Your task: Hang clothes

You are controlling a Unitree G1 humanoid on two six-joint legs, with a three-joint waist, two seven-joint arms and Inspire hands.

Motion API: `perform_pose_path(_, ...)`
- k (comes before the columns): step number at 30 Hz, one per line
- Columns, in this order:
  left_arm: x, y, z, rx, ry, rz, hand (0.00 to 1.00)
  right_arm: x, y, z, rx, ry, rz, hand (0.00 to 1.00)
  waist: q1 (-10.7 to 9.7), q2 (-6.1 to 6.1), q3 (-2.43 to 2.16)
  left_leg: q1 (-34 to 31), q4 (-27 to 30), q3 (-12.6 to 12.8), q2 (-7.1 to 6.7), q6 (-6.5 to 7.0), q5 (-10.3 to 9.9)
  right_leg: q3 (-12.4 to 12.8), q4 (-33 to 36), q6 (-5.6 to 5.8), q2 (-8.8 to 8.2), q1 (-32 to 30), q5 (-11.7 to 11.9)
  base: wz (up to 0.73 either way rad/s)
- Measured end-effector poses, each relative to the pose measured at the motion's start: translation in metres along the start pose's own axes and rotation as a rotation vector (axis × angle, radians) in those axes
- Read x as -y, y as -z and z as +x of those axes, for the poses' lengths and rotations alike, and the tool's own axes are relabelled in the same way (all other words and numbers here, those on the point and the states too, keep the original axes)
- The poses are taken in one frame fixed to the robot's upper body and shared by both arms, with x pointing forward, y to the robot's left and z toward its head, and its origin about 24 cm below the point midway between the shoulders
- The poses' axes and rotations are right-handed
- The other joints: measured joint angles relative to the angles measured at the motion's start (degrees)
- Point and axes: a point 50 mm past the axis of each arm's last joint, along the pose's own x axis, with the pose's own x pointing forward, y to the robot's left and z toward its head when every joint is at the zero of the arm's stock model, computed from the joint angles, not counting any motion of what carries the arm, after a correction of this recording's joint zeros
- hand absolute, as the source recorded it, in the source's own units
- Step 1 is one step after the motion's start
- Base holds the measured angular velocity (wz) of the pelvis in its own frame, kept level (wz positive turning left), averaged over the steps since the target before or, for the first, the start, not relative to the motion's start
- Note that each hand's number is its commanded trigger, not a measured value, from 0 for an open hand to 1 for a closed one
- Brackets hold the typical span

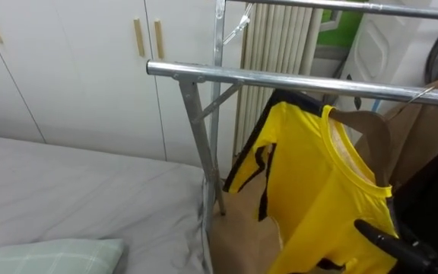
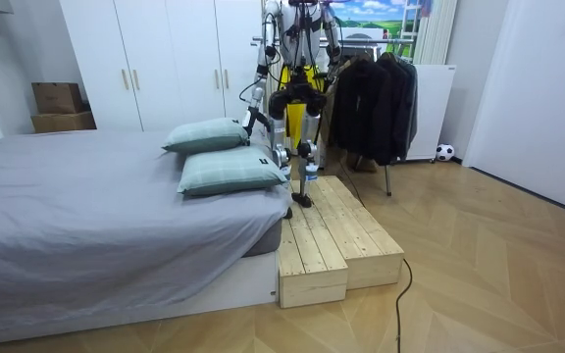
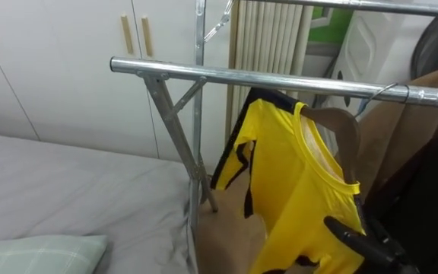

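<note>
Right hand [image 1: 388,238] against yellow shirt [image 1: 310,183] — grasp cannot be told | shirt hangs below rail [image 1: 280,78] — collar up, long axis down.

The right hand [image 1: 382,242] is cut off by the lower right corner of the eye views. Only a dark part of it is seen against the yellow shirt [image 1: 318,190], and whether the cloth is gripped cannot be told. The shirt's hem is lost below the bottom edge. The hanger [image 1: 356,116] is largely hidden inside the collar. The brown garment [image 1: 424,129] is partly covered by the shirt and cut by the right edge, as is the rail [image 1: 280,78]. The pillow [image 1: 52,257] is cropped at the bottom. In the room view the shirt is mostly hidden behind the robot.
</note>
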Motion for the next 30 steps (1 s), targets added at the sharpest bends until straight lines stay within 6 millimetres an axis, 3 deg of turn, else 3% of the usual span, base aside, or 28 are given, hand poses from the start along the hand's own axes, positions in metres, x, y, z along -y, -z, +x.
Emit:
perform_pose_path(7,-0.003,0.0,0.0,0.003,-0.006,0.004,0.0,0.001,0.002,0.0,-0.026,0.011,-0.214,0.0,-0.16,-0.48,-0.07,-0.42,0.08,-0.12,-0.05,0.0,0.0,0.18,0.91,-0.05,0.1,-0.86,-0.39,-0.01)
perform_pose_path(15,-0.003,0.0,0.0,0.003,-0.005,0.0,0.0,0.014,0.022,-0.009,-0.113,0.046,-0.47,0.0,-0.16,-0.47,-0.1,-0.45,0.12,0.26,-0.02,0.0,0.0,0.52,0.82,0.07,0.17,-0.82,-0.58,-0.01)
perform_pose_path(21,-0.003,0.001,0.0,-0.001,-0.008,-0.002,0.0,0.039,0.048,-0.028,-0.173,0.09,-0.527,0.0,-0.68,-0.31,0.0,-0.12,0.04,0.84,0.04,0.0,0.0,0.71,0.74,-0.16,0.24,-0.64,-0.35,-0.03)
perform_pose_path(30,-0.001,0.005,0.0,-0.017,-0.023,0.001,0.0,0.046,0.078,-0.042,-0.225,0.125,-0.493,0.0,-2.61,0.28,0.34,-0.59,0.22,0.24,0.09,0.01,-0.01,0.9,0.65,0.35,0.32,-0.84,-0.44,0.0)
